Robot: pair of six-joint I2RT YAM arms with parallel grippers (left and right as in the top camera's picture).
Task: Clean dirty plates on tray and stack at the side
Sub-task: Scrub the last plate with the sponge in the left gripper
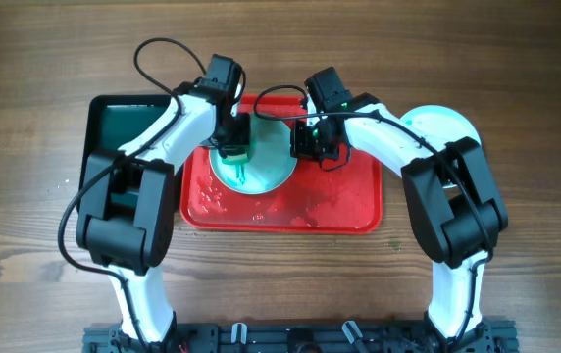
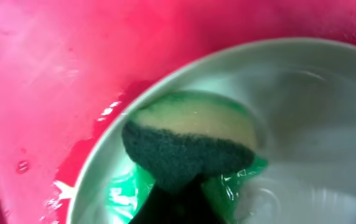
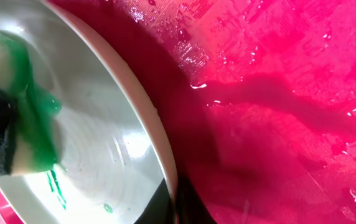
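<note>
A bare wooden table (image 1: 516,294) carries the job, seen from overhead: a red tray (image 1: 349,211) sits at centre with one pale turquoise plate (image 1: 271,169) lying flat in its left half. A black tray (image 1: 114,118) lies just beside it on the left. A second plate (image 1: 447,126) rests on the table off the red tray's right end, partly under the right arm. The left gripper (image 1: 231,145) presses a sponge (image 1: 233,154) onto the plate's left part, while the right gripper (image 1: 302,145) meets the plate's right edge.

From the left wrist, the sponge fills the middle of the view. Its dark scouring face and yellow body sit clamped between narrow fingers, and bright green soap (image 2: 240,177) pools under it inside the plate's rim. Wet red tray shows beyond.

From the right wrist, the plate's rim runs down to the dark fingers at the bottom edge. They appear to straddle the rim and pinch it, steadying the plate. Thin green streaks (image 3: 53,183) and a drop remain on the plate's floor near the sponge. The tray beside it is beaded with water.

The step in hand looks like scrubbing this plate, and it is not yet clean. The next move likely calls for sweeping the sponge across the remaining green while the right arm holds the rim firm. The plate can then be lifted clear and set on the one at the side. A third plate is not visible.
</note>
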